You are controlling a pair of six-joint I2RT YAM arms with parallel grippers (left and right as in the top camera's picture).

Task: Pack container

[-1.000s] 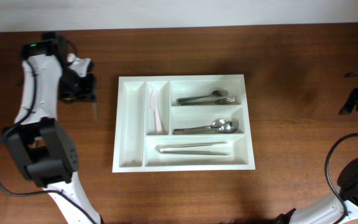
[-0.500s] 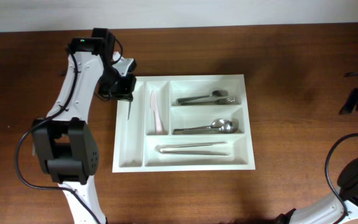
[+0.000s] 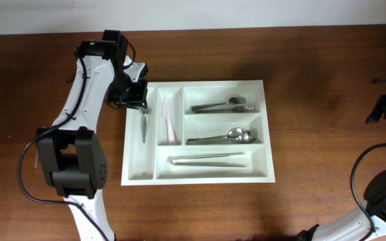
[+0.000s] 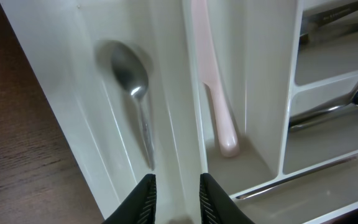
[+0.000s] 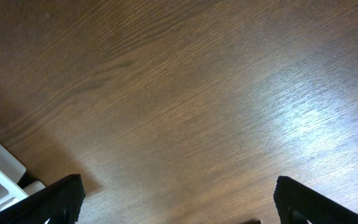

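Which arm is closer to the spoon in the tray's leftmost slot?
Left. The left gripper hovers right by the spoon; the right gripper is far off on the opposite side.

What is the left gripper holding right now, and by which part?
Nothing, it seems: the spoon lies in the leftmost compartment of the tray, its handle end clear of the left gripper, whose fingers stand apart.

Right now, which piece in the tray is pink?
The knife in the second narrow slot from the left, beside the spoon. Everything else in the tray looks silver-grey.
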